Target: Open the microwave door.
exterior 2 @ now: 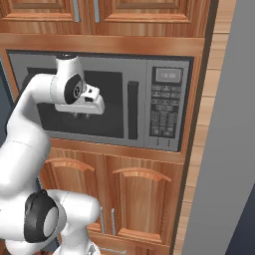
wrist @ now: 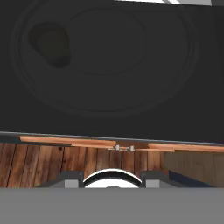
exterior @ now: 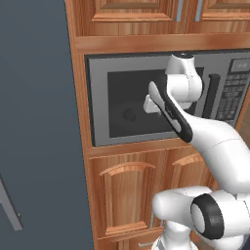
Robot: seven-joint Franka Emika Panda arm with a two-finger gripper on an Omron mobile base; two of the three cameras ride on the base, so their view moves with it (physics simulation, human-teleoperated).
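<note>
The microwave door is a grey-framed panel with dark glass, and it stands closed in the wooden cabinet wall. Its black vertical bar handle runs along the door's right edge. My gripper hangs in front of the glass, left of the handle and apart from it, pointing downward. In the hand view the gripper is open, its fingertips spread wide with nothing between them. That view looks at the dark window, with the turntable dimly behind it and the door's lower edge below.
The grey button keypad panel sits right of the handle. Wooden cabinet doors lie below the microwave and more above it. A dark grey fridge stands to the left, and a grey wall to the right.
</note>
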